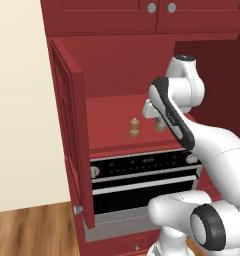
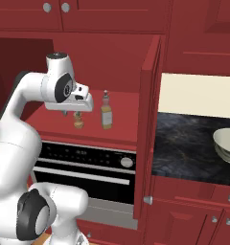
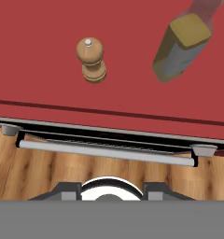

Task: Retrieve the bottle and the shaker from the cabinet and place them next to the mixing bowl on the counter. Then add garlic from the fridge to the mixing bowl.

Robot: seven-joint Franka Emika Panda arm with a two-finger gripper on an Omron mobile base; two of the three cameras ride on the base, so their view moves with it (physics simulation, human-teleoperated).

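The small wooden shaker [image 1: 134, 127] [image 2: 78, 120] [image 3: 91, 59] stands upright on the red shelf of the open cabinet [image 1: 112, 112]. Right of it stands the tall pale yellow bottle [image 2: 106, 111] [image 3: 181, 46]; in the left base view my arm hides most of it. My gripper [image 2: 70, 113] hangs above the shelf's front edge, pointing down, just in front of the shaker and apart from both things. It is open and holds nothing. The cream mixing bowl [image 2: 227, 143] sits on the black counter [image 2: 184, 143] to the right of the cabinet.
Both cabinet doors stand open, one on the left [image 1: 72, 130] and one on the right [image 2: 146, 124], the latter between the shelf and the counter. A black built-in oven [image 1: 142, 175] with a silver handle [image 3: 107, 151] sits below the shelf. Wooden floor lies beneath.
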